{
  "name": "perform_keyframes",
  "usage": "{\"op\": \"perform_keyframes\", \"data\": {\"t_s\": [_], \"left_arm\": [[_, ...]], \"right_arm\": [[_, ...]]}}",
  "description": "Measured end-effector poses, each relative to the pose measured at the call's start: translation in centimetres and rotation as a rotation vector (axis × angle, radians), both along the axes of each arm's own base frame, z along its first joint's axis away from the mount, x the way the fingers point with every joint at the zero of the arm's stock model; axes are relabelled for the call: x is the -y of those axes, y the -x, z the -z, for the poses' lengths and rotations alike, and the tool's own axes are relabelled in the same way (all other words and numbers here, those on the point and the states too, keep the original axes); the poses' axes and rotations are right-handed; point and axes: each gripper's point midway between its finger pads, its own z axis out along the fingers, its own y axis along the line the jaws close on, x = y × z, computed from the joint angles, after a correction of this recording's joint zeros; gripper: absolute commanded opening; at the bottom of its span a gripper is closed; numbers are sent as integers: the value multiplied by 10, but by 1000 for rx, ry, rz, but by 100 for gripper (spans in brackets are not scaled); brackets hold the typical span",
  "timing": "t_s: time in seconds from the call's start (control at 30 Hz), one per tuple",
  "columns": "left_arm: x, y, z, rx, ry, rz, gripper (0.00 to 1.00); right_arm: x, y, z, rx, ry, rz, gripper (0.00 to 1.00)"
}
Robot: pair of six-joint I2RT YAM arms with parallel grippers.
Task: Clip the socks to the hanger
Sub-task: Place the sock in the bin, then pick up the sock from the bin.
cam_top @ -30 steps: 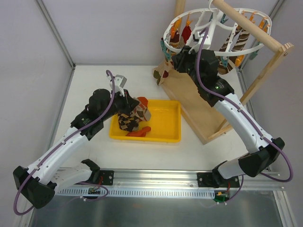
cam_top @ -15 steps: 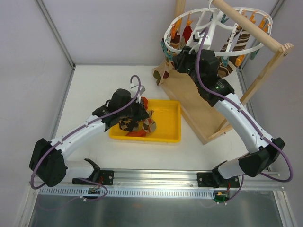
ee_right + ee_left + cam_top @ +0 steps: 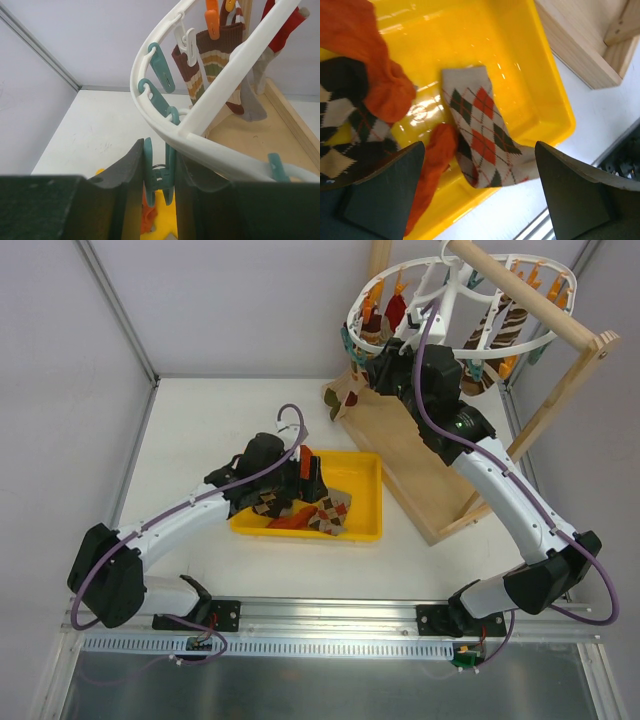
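Top external view: some socks (image 3: pixel 197 65) are hanging on the hanger (image 3: pixel 235 62); others are lying in the tray (image 3: pixel 520 50) under the wide, empty left claw (image 3: pixel 480 195); the right claw (image 3: pixel 157 165) is squeezing a teal clothespin (image 3: pixel 148 165).

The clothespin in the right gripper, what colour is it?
The clothespin is teal, clearest in right wrist view.

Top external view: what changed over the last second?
The left gripper swung right over the yellow tray and let go of the argyle sock, now lying flat in the tray; its jaws stand open. The right gripper stayed shut on a teal clothespin of the hanger.
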Motion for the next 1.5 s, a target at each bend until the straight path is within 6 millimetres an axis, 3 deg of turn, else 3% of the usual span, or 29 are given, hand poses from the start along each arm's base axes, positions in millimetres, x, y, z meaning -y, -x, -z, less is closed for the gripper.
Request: {"op": "perform_keyframes", "data": {"t_s": [0.13, 0.27, 0.43, 0.63, 0.83, 1.0, 1.07, 1.33, 1.43, 1.5], "left_arm": [[-10, -16, 2, 17, -31, -37, 90], [8, -40, 8, 20, -68, 4, 84], [32, -58, 42, -51, -95, 63, 74], [36, -55, 85, -147, -131, 85, 71], [38, -53, 94, -157, -98, 62, 70], [33, -43, 113, -197, -80, 21, 64], [35, -46, 111, -186, -59, 6, 62], [42, -51, 115, -160, 22, -30, 43], [46, -56, 118, -153, 42, -38, 31], [48, -58, 120, -147, 50, -42, 15]], "right_arm": [[1, 0, 2, -3, 8, 6, 1], [2, 0, 2, -5, 9, 9, 1], [3, 0, 2, -7, 10, 10, 1], [4, -1, 3, -8, 10, 8, 1], [3, -1, 3, -10, 8, 1, 1], [3, -1, 2, -10, 5, -1, 1], [3, -1, 2, -10, 4, -2, 1], [3, -1, 2, -15, 4, -1, 1], [3, -1, 2, -16, 5, -1, 1], [3, -1, 1, -17, 5, -1, 1]]}}
